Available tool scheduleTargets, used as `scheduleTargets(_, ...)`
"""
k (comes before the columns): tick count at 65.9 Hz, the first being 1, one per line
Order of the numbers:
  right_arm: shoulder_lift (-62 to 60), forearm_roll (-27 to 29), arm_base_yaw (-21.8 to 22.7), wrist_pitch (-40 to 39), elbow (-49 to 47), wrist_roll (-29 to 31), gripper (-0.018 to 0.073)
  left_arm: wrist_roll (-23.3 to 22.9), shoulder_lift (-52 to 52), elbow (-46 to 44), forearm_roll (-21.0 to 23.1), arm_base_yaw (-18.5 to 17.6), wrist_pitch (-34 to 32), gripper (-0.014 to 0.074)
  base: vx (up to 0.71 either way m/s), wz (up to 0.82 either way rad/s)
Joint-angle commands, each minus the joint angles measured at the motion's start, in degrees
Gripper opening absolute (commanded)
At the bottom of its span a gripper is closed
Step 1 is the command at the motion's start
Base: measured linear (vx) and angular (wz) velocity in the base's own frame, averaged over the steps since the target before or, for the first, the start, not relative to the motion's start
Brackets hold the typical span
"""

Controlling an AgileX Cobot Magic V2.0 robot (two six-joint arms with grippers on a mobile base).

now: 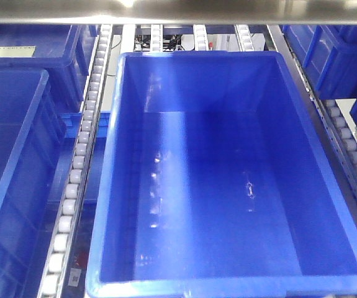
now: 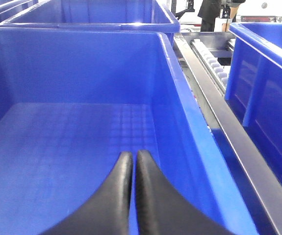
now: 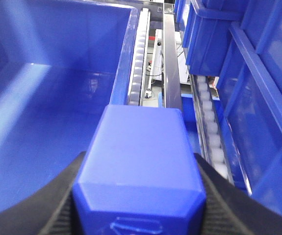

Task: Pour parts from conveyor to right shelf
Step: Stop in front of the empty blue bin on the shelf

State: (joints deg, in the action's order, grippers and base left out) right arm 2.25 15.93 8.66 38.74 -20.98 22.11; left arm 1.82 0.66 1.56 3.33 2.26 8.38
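A large bin (image 1: 228, 186) sits on the shelf (image 1: 82, 161) between two roller tracks. A second bin (image 1: 10, 167) lies to its left beyond the left track (image 1: 72, 186); further bins (image 1: 339, 56) stand right, past the right track (image 1: 352, 155). Another bin (image 1: 35, 56) stands behind the left one.

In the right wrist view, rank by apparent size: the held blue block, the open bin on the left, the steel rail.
1. Bin, fills the left half.
2. Block, though closeness to the camera inflates it, so this order is unsure.
3. Steel rail, a narrow strip.
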Motion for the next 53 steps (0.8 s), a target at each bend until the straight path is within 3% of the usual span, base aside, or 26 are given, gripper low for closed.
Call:
scheduleTargets(1,0.79,0.39,0.09,-4.31,-1.35,-0.04,-0.0005,-0.46,0.13,-1.16,0.51,-0.37,-4.38,-0.0006,0.08,0.01)
scheduleTargets(53,0.79,0.39,0.09,-4.33,-1.35,-0.04,-0.0005,-0.46,0.13,-1.16,0.51,-0.37,-4.38,-0.0006,0.02,0.0)
